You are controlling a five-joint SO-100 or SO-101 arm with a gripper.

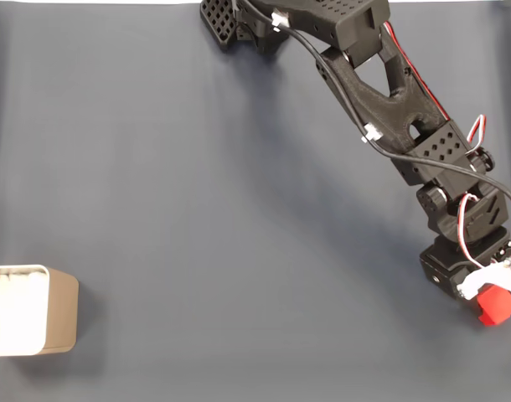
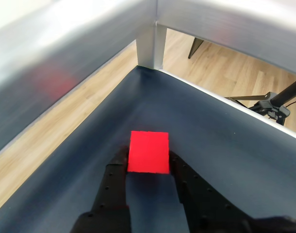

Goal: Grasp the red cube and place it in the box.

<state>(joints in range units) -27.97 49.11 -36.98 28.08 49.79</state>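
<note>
Red cube (image 2: 148, 152): sat between the two black fingers (image 2: 114, 182) of the tool (image 2: 148, 162), which was closed on its sides, at the right edge of the dark worktop (image 1: 239, 251) in the fixed view. Box (image 1: 61, 311): stood at the far left edge, well apart.

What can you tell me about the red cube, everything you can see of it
The red cube is a small, bright red solid with plain, smooth, matte faces and crisp edges, with no markings. In the wrist view it sits between the gripper's two black fingers, which press against its left and right sides. Whether it rests on the dark blue-grey mat or is lifted just off it cannot be told. In the fixed view it shows at the arm's tip, near the mat's right edge, far from the box at the left.
</note>
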